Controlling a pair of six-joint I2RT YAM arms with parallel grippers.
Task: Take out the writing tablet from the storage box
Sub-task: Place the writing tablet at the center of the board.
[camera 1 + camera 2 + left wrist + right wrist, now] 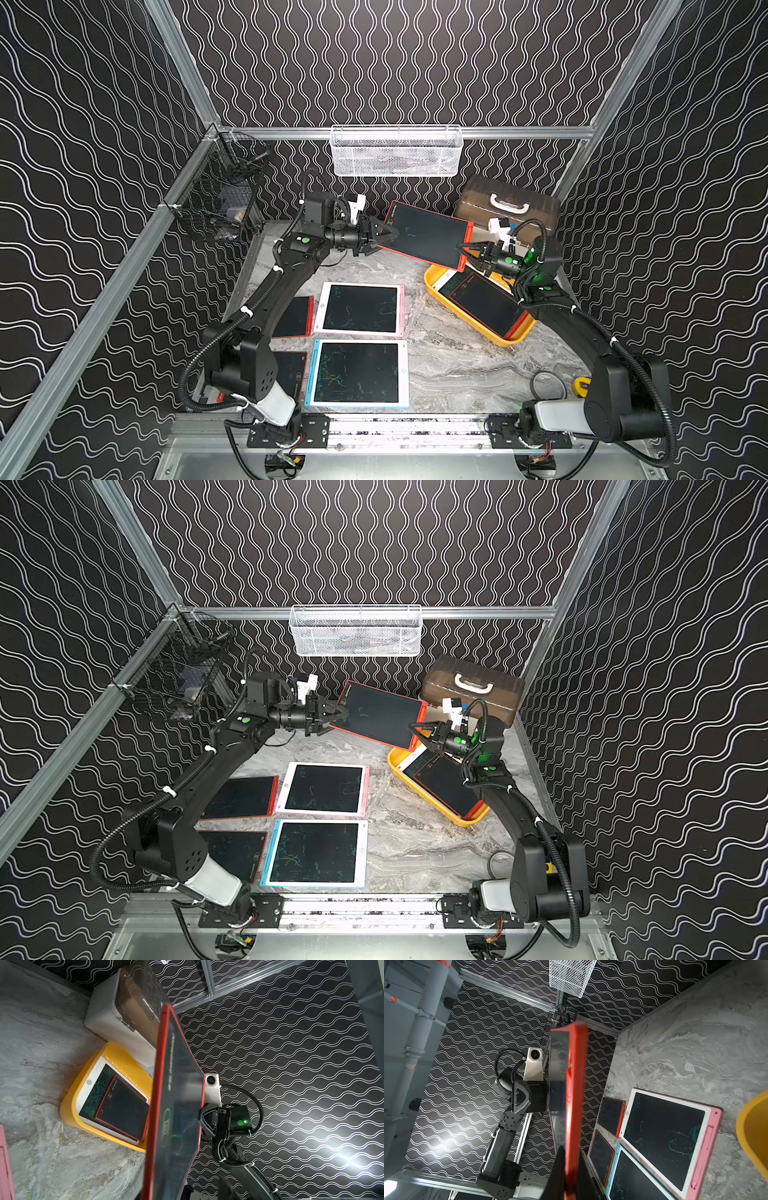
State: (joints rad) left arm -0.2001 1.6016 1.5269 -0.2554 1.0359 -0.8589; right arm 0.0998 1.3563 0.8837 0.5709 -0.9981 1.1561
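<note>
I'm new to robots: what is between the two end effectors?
A red-framed writing tablet, in mid-air, spans from the left end effector to the right end effector; both top views show it.

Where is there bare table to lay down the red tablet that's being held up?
Bare marble runs between the pink tablet and blue tablet and the yellow storage box, widening toward the front rail. Beyond those tablets it is crowded with two small red tablets under the left arm.

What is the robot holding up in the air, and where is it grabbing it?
A red-framed writing tablet. The right gripper pinches its thick red edge; the left gripper sits at the opposite end with jaws spread.
</note>
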